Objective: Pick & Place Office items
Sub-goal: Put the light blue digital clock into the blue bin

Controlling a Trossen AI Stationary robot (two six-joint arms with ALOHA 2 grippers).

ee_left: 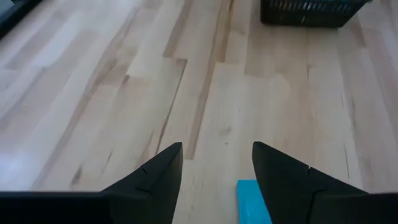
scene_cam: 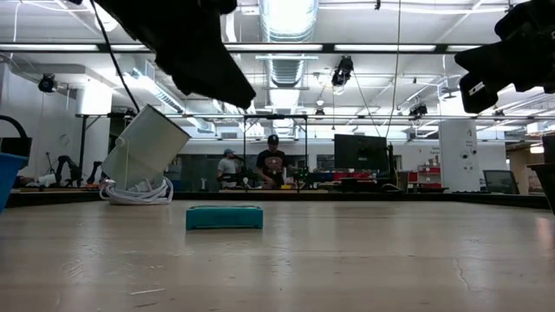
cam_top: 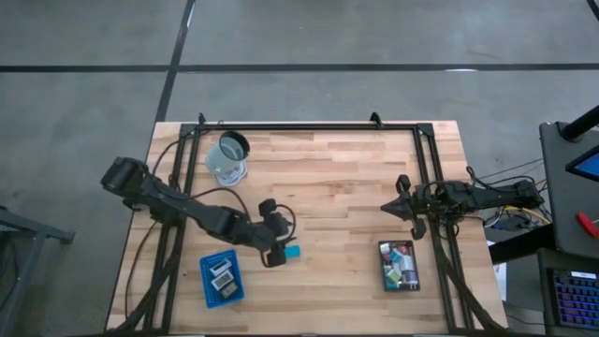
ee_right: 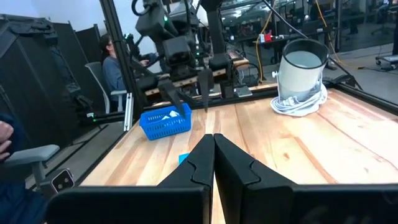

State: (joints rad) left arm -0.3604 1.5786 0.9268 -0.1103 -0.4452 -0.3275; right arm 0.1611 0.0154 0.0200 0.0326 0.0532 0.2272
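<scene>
The left gripper (ee_left: 216,163) hangs over pale wooden table (ee_left: 112,81) planks with its two dark fingers (ee_left: 155,180) spread apart and nothing between them. A teal block (ee_left: 252,202) lies flat on the boards just below the gap, partly tucked behind one finger. Well beyond it, a black tray (ee_left: 308,12) with a mesh wall sits on the table.

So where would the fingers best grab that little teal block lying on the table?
Probably from straight above, across its two long sides. The teal block lies flat and low on the bare wood, nothing crowding it, and the left gripper is right beside it with fingers open.
</scene>
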